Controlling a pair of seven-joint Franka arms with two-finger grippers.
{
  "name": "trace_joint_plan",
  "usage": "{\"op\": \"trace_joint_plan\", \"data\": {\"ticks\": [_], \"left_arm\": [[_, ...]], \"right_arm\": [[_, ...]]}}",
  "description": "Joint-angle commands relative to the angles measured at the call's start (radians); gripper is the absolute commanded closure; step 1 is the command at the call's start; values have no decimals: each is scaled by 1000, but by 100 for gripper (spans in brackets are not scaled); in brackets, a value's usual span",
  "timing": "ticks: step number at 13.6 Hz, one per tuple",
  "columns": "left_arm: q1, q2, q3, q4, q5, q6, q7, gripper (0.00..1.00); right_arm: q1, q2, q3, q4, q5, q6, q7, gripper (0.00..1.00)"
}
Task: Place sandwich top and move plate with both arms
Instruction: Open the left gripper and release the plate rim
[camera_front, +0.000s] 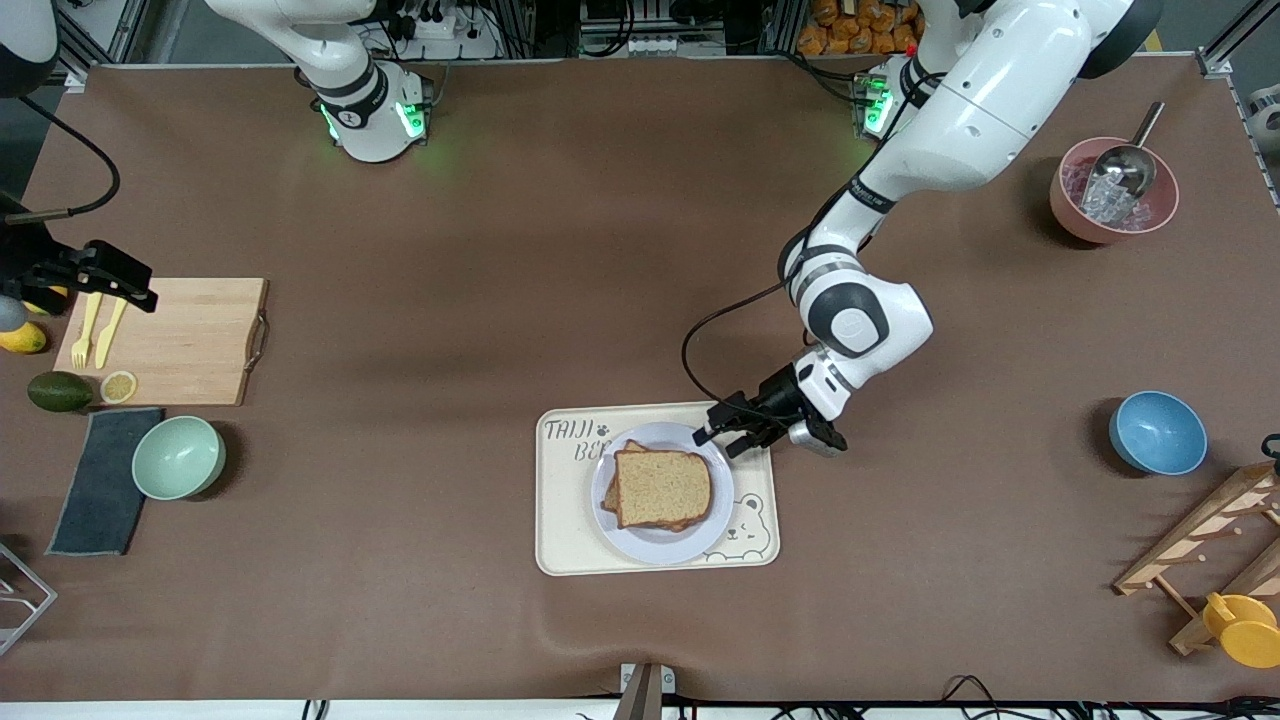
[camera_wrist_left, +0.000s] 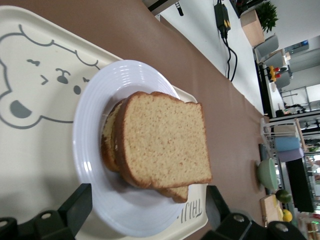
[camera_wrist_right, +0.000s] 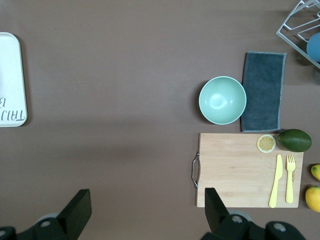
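The sandwich top (camera_front: 663, 488) (camera_wrist_left: 165, 137) lies flat on a lower slice, on the pale round plate (camera_front: 660, 547) (camera_wrist_left: 100, 100). The plate sits on a cream tray (camera_front: 560, 530) (camera_wrist_left: 30, 165) with a bear drawing. My left gripper (camera_front: 722, 440) (camera_wrist_left: 147, 200) is open and low at the plate's rim toward the left arm's end. The rim shows between its fingers, and contact cannot be told. My right gripper (camera_front: 130, 285) (camera_wrist_right: 145, 200) waits open and empty, up over the table at the edge of the cutting board (camera_front: 190, 340) (camera_wrist_right: 240, 170).
On the board lie a yellow knife and fork (camera_front: 98, 330). Beside it are a green bowl (camera_front: 178, 457), a dark cloth (camera_front: 100, 480) and an avocado (camera_front: 58, 391). Toward the left arm's end stand a blue bowl (camera_front: 1157, 432), a pink bowl with a scoop (camera_front: 1113, 190) and a wooden rack (camera_front: 1210, 545).
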Motion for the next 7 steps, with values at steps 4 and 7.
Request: {"op": "trace_joint_plan", "data": {"ticks": [4,7], "left_arm": [[36,-176,0,-143,111,95,-13,0],[74,-158,9,-116,325,50,-13,0]], "right_arm": [[-9,4,7,5,-11,2,11,0],[-7,4,7,5,-9,0,11,0]]}}
